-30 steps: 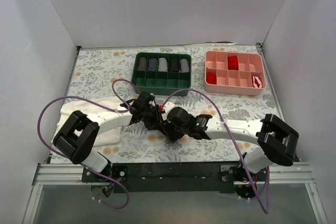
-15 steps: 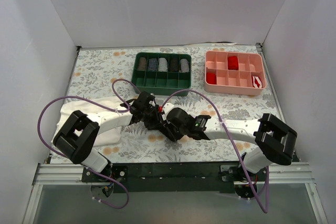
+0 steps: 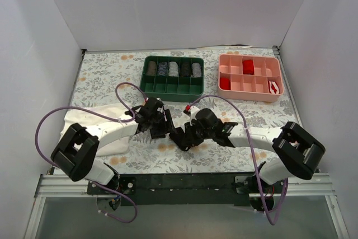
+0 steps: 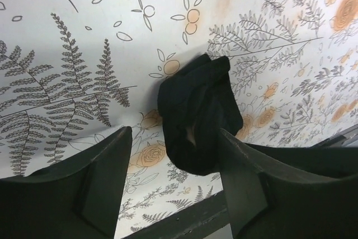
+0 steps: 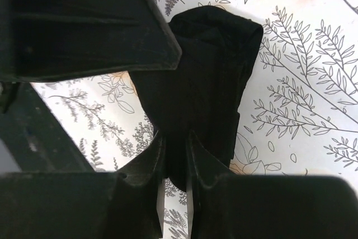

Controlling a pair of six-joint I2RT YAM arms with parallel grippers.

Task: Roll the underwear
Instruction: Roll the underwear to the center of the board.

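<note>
Jaws spread wide on left gripper (image 4: 174, 138), gripping nothing; pinched tight on right gripper (image 5: 174, 155) around bottom edge of underwear (image 5: 207, 71). One bunched black bundle on floral table (image 3: 100, 76), centre of overhead frame, between both grippers. Two trays further up: green tray (image 3: 172, 94) with five rolls (image 3: 173, 69), pink tray (image 3: 250, 96) with two red rolls (image 3: 248, 66). One white cloth (image 3: 78, 118) at left.

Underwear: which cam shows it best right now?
Left wrist: most of the black underwear bundle lies unobstructed on the table between the fingers of the open left claw. Right wrist shows it closer, but the right claw pinches its near end and a dark part covers one edge. Top external shows only a dark patch between the claws.
</note>
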